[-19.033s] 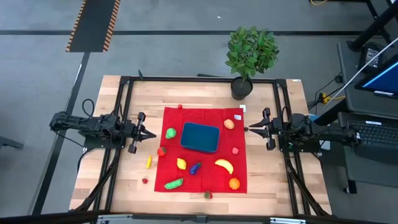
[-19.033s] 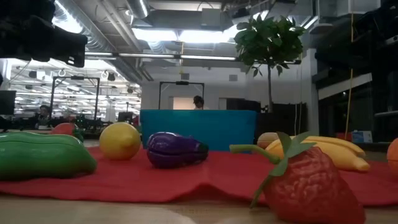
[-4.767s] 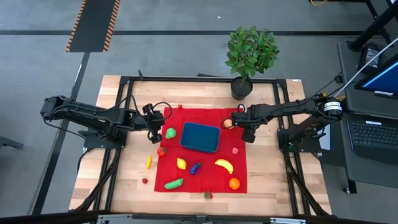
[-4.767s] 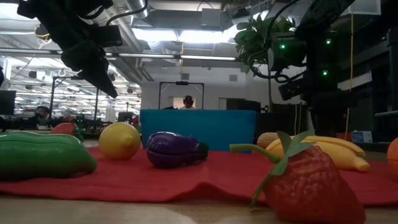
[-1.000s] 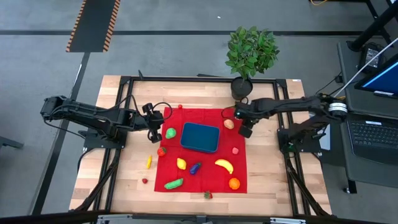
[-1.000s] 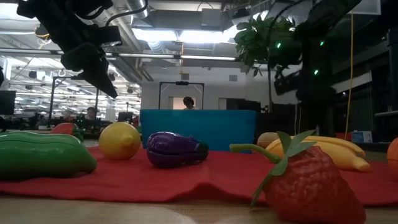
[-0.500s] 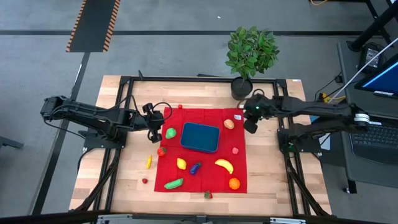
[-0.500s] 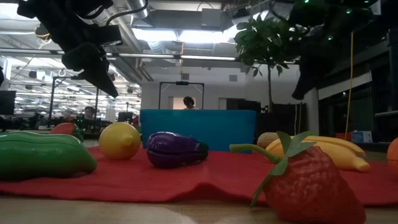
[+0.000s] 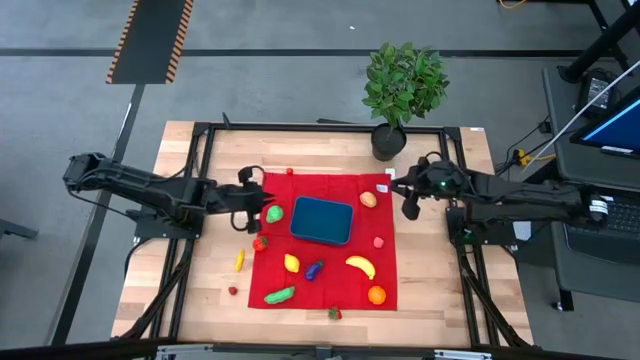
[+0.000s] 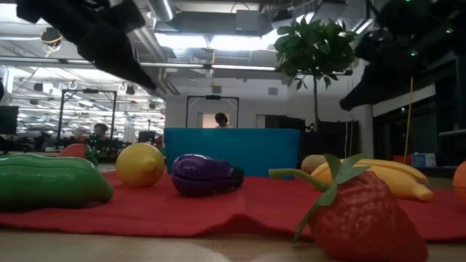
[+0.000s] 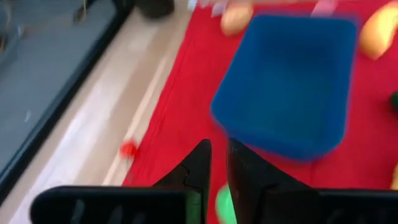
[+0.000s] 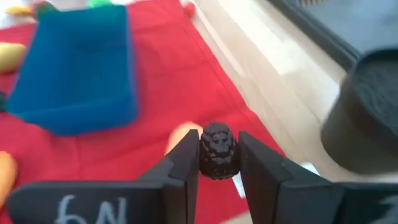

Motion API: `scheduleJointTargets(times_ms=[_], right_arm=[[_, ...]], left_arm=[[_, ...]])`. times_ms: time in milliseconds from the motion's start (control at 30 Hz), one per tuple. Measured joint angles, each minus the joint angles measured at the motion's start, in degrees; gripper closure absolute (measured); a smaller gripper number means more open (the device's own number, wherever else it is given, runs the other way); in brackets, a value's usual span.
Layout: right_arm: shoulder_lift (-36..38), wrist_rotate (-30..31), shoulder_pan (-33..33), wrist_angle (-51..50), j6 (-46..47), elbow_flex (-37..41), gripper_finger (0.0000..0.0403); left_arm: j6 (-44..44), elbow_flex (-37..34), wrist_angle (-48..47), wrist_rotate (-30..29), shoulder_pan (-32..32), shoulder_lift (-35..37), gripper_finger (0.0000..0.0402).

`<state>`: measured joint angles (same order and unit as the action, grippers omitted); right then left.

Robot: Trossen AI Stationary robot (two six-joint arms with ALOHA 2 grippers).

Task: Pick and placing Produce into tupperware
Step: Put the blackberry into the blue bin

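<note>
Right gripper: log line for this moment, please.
right gripper: shut on dark berry, right of red cloth | left gripper: beside green fruit | tupperware: empty

I had the left arm stretched in from its side of the table, nearly level, with the left gripper stopping just short of the tupperware, off that container's left end. Its two fingers stood almost together, only a thin slit between them, nothing between the tips.

The right arm reached in from the opposite side, also low and nearly straight, with the right gripper hanging well off the tupperware's right end, toward the far corner. Its fingers were clamped on a small dark knobbly piece, held upright between the pads.
</note>
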<state>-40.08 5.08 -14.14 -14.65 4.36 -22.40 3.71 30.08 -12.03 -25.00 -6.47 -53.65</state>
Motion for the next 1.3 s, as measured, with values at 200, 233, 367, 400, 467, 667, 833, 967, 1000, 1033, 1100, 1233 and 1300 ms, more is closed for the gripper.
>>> scheduleJointTargets(times_ms=[200,233,367,400,467,667,833,967,1000,1033,1100,1233,1300], right_arm=[[5.5,-2.0,1.7,2.0,-1.7,2.2,0.0309],[6.3,-2.0,1.9,2.3,-1.7,2.6,0.0309],[9.2,-3.7,2.9,7.9,-2.0,5.0,0.0309],[9.6,-4.2,3.2,9.8,-2.1,5.8,0.0309],[10.4,-5.2,3.5,13.0,-3.1,7.3,0.0309],[10.5,-5.8,3.6,16.3,-3.3,8.9,0.0309],[10.5,-10.0,3.6,18.4,-3.4,8.9,0.0309],[10.5,-12.6,3.6,20.2,-3.4,8.9,0.0309],[10.5,-12.8,3.6,20.6,-3.4,8.9,0.0309],[10.5,-12.8,3.6,20.9,-3.3,8.9,0.0309],[10.5,-13.7,3.6,21.5,-3.4,8.9,0.0309],[9.8,-14.2,3.6,23.6,-2.0,8.9,0.0309],[8.8,-14.2,3.6,24.5,-0.1,8.9,0.0309]], left_arm=[[-0.8,-8.7,10.4,1.0,-1.7,7.6,0.0383],[-0.8,-9.9,11.5,1.2,-1.9,9.0,0.0386],[-0.9,-13.3,13.2,1.3,-2.9,15.2,0.0397],[-1.1,-13.9,13.4,1.3,-3.2,16.8,0.0399],[-2.0,-15.1,13.4,1.3,-3.7,19.7,0.04],[-2.5,-18.2,13.4,1.3,-5.1,26.9,0.0387],[-2.5,-19.3,13.4,1.6,-6.2,30.5,0.0376],[-2.4,-19.5,13.5,3.8,-6.4,31.7,0.0371],[-2.4,-19.5,13.5,3.8,-6.4,31.7,0.037],[-2.4,-19.5,13.5,3.7,-6.4,31.7,0.0368],[-2.4,-19.5,13.5,3.5,-6.3,31.7,0.0366],[-2.4,-19.5,13.5,3.5,-6.3,31.7,0.0369],[-2.4,-19.5,13.5,3.5,-6.3,31.7,0.0374]])
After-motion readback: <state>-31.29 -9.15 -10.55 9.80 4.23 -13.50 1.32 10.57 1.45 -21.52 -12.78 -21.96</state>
